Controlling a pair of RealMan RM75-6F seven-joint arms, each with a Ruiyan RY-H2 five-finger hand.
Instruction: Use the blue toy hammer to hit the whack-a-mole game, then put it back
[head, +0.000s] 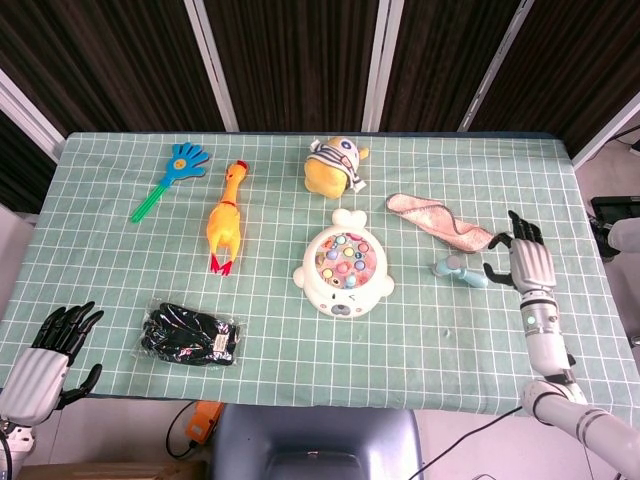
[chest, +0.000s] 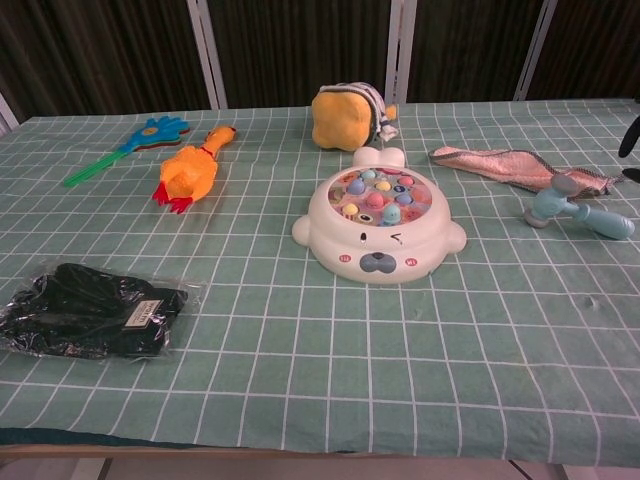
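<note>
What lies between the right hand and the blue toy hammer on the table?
Nothing: in the head view only bare checked tablecloth separates the open right hand from the blue toy hammer. The pink cloth lies just behind that stretch, not in it.

Overhead head view, low chest view

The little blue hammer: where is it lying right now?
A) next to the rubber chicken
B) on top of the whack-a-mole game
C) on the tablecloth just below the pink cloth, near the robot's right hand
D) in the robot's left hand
C: the blue hammer lies flat on the tablecloth just below the pink cloth, with the right hand open beside it and not gripping it.
</note>
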